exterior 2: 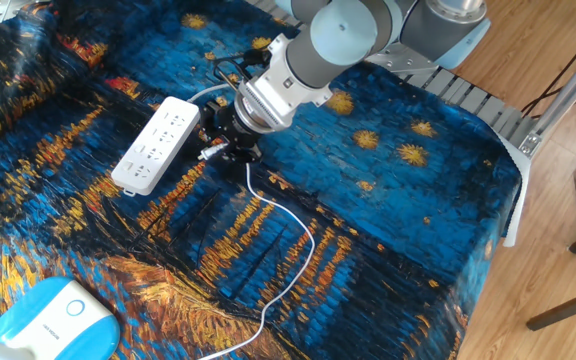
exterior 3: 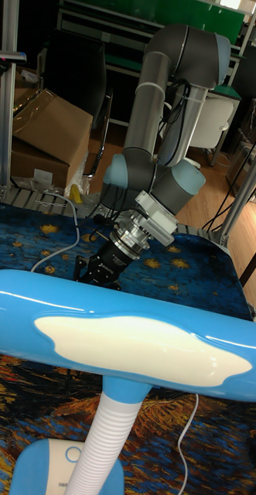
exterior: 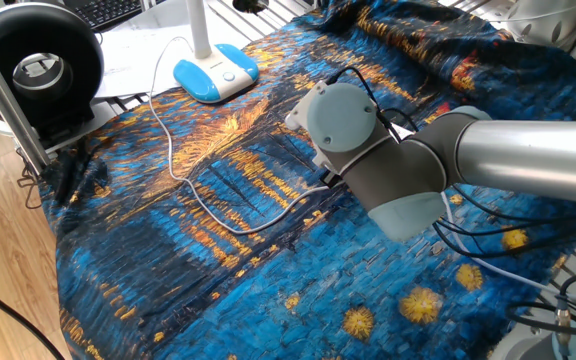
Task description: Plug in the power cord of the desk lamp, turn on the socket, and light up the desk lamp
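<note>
White and thin, the power cord (exterior 2: 303,250) runs across the middle of the other fixed view, curving from the lower centre of the frame up to the tool (exterior 2: 224,146), which sits left of centre in the upper half. The cord's far end, with its small white plug, lies right at the tool's black tip, just beside the near end of the socket (exterior 2: 158,143). The jaws are closed down around that plug end as far as can be seen, though the grip itself is too small and dark to make out clearly. The socket is a long white strip lying at an angle in the upper left, its outlets facing up, resting on the table cloth (exterior 2: 388,220), a blue fabric painted with yellow stars and streaks.

In one fixed view the same cord (exterior: 183,180) loops from mid-frame up toward the desk lamp (exterior: 216,72) at top centre, whose light-blue base with white top sits on the cloth's edge. The grey arm (exterior: 528,150) comes in from the right and hides the tool and socket there. A black round fan (exterior: 33,70) stands at upper left.

In the tall fixed view the lamp's blue head (exterior 3: 128,332) fills the lower foreground, with the tool (exterior 3: 93,272) pointing down just above it.
</note>
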Available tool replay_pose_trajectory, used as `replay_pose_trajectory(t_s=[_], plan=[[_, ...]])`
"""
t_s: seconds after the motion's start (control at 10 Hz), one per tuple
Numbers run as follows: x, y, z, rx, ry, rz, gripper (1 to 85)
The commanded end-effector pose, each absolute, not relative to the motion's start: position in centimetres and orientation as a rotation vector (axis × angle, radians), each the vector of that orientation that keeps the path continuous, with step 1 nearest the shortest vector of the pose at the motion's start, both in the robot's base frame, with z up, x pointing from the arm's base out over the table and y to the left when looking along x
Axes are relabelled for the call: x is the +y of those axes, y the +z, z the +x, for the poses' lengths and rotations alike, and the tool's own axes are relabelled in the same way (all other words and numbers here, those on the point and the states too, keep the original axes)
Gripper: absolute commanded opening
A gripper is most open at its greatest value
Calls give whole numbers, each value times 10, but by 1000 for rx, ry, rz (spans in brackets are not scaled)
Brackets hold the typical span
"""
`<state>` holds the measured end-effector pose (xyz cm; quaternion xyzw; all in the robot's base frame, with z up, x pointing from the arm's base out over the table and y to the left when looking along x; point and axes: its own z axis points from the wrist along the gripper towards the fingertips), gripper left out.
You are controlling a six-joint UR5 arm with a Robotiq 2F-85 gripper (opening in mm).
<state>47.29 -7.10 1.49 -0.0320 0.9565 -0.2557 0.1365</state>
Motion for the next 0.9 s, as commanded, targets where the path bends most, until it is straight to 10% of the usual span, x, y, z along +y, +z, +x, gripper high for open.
replay_pose_trajectory(t_s=[0.0, 0.8], plan=[[-73, 13, 470, 2777, -729, -67, 257], [-73, 9, 464, 2808, -701, -83, 260]])
